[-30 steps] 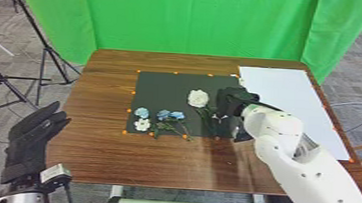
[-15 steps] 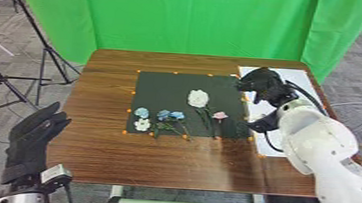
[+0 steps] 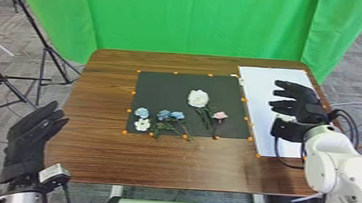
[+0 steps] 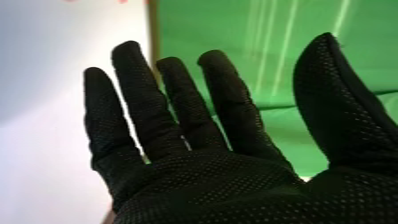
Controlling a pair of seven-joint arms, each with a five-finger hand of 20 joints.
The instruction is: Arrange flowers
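1. The large white ruffled flower (image 3: 198, 98) lies on the square black mat (image 3: 160, 91), just beside the small pink flower with a thin stem (image 3: 220, 115).
2. Small blue flowers with green leaves (image 3: 164, 114) and a small white flower (image 3: 142, 124) lie on its near left part.
3. The black-gloved right hand (image 3: 308, 113) is over the long white sheet (image 3: 261, 78), fingers nearly straight and spread (it grasps nothing).
4. The black-gloved left hand (image 3: 33, 132), fingers extended, holds nothing by the table's left edge.

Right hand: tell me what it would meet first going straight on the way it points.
Likely the green curtain, beyond the table; how high the right hand is above the white sheet is unclear.
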